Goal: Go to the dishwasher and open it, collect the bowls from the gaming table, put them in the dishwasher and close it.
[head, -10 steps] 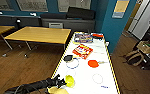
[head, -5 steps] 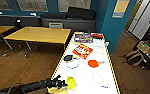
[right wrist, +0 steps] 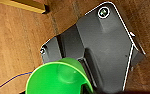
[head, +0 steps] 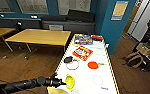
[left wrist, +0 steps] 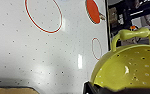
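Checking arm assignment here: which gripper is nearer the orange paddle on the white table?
Left. The left gripper holds a yellow-green bowl over the gaming table, near the orange paddle. The right carries a bright green bowl above the floor.

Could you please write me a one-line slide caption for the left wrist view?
Left gripper holding a yellow-green perforated bowl above the white gaming table, an orange paddle further along.

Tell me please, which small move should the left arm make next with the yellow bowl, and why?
Probably lift it a little higher and draw it back. The left gripper holds the yellow bowl by its rim, tilted on edge low over the white table. The orange paddle and dark paddle lie further up the table.
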